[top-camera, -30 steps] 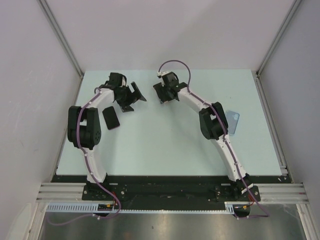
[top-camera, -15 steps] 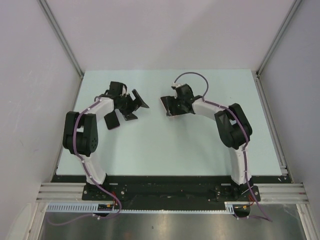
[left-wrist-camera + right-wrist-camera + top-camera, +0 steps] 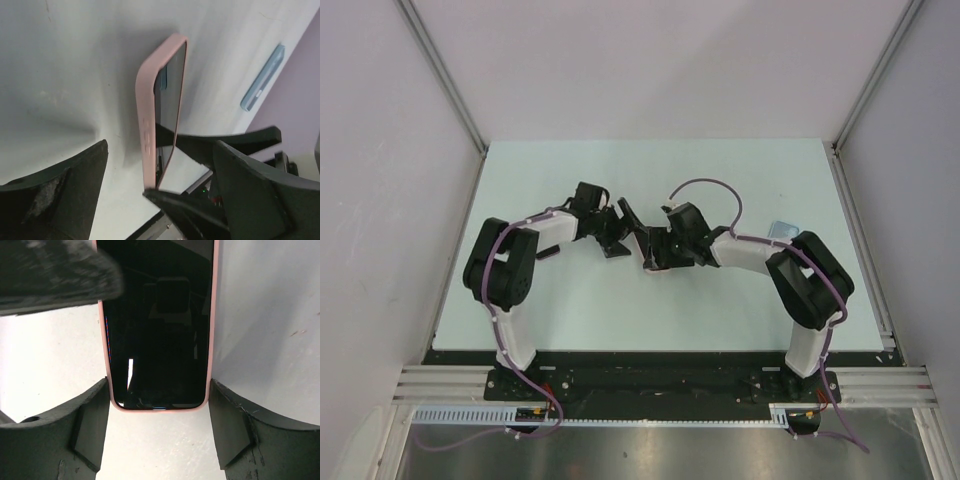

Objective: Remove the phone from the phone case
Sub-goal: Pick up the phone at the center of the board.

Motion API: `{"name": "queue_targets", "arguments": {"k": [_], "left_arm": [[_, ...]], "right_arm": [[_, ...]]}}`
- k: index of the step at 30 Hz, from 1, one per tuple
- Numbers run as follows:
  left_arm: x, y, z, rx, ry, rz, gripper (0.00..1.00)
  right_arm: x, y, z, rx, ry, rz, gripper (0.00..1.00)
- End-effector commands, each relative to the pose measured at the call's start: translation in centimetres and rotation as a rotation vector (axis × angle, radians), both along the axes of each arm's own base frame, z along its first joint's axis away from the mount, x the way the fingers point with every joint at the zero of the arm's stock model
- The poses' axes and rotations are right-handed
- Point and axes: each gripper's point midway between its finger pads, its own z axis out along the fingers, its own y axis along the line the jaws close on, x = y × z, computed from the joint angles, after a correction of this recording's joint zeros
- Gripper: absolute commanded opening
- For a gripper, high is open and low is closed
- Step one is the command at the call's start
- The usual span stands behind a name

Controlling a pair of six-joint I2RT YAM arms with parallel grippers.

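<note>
The phone [image 3: 157, 325], black screen facing the right wrist camera, sits in a pink case [image 3: 213, 315]. My right gripper [image 3: 158, 387] is shut on the cased phone's two long edges near its bottom end and holds it above the table's middle [image 3: 647, 255]. In the left wrist view the pink case [image 3: 148, 115] shows edge-on, its lower end between the wide-apart fingers of my left gripper [image 3: 161, 147]. That gripper is open and does not touch the case. In the top view my left gripper [image 3: 620, 228] sits just left of my right gripper [image 3: 655, 250].
A blue phone-shaped item [image 3: 782, 230] lies on the table at the right, also in the left wrist view [image 3: 262, 77]. A black flat item [image 3: 546, 250] lies at the left, partly under my left arm. The pale green table [image 3: 720, 310] ends at the walls.
Both arms swung from the far side toward the table's middle. My right gripper brought the cased phone nearer; my left gripper moved right until its fingers straddle the case.
</note>
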Motion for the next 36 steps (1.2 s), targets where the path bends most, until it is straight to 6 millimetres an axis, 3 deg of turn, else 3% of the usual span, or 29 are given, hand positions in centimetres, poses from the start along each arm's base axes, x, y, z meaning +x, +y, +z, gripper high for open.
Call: {"name": "queue_targets", "arguments": {"k": [1, 11, 14, 15, 17, 18, 19, 22, 24, 25, 26, 27, 29, 32, 34, 35, 36], "left_arm": [[1.5, -1.5, -0.1, 0.038, -0.034, -0.023, 0.87], [0.4, -2.4, -2.1, 0.032, -0.011, -0.029, 0.65], [0.5, -3.3, -2.0, 0.017, -0.02, -0.041, 0.47], [0.6, -3.8, -2.1, 0.013, -0.016, -0.048, 0.32], [0.4, -4.5, -2.1, -0.004, -0.01, -0.069, 0.17], [0.4, -4.9, -1.9, -0.019, -0.01, -0.082, 0.01], [0.4, -5.1, -1.7, -0.035, -0.014, -0.092, 0.0], [0.7, -5.6, 0.8, -0.088, -0.068, -0.111, 0.0], [0.7, -5.6, 2.5, -0.122, -0.101, -0.127, 0.0], [0.5, -5.6, 4.9, -0.159, -0.14, -0.14, 0.0], [0.7, -5.8, 6.0, -0.188, -0.171, -0.153, 0.0], [0.6, -5.6, 6.8, -0.199, -0.185, -0.156, 0.0], [0.2, -5.7, 8.9, -0.236, -0.22, -0.177, 0.0], [-0.5, -5.6, 11.1, -0.296, -0.256, -0.182, 0.0], [-1.0, -5.9, 13.1, -0.379, -0.278, -0.196, 0.0], [-1.6, -5.7, 13.3, -0.406, -0.27, -0.192, 0.0], [-1.8, -5.9, 14.7, -0.457, -0.309, -0.212, 0.0]], "right_arm": [[-2.0, 2.1, 2.0, 0.109, 0.024, 0.017, 0.51], [-2.3, 2.5, 3.3, 0.154, 0.016, 0.022, 0.5], [-2.6, 2.5, 3.4, 0.159, 0.024, 0.027, 0.51], [-2.7, 2.4, 3.5, 0.161, 0.026, 0.027, 0.5], [-2.9, 2.3, 4.1, 0.164, 0.024, 0.027, 0.52], [-2.9, 2.1, 4.4, 0.162, 0.019, 0.02, 0.54], [-2.7, 1.9, 4.7, 0.155, 0.008, 0.01, 0.66], [-2.1, -0.8, 6.3, 0.107, -0.022, -0.063, 0.93], [-1.0, -3.4, 9.3, 0.099, -0.1, -0.113, 0.98], [-0.8, -5.5, 10.6, 0.09, -0.115, -0.132, 1.0], [-0.1, -7.1, 11.5, 0.104, -0.128, -0.157, 1.0], [-0.5, -7.4, 12.8, 0.157, -0.119, -0.134, 1.0], [-0.5, -9.1, 13.2, 0.209, -0.062, -0.144, 1.0], [-1.7, -9.5, 13.7, 0.24, -0.031, -0.132, 1.0], [-2.1, -8.8, 16.1, 0.343, -0.076, -0.12, 0.99], [-2.9, -8.9, 15.5, 0.368, -0.067, -0.127, 0.96], [-2.1, -8.0, 17.7, 0.475, -0.163, -0.103, 0.87]]}}
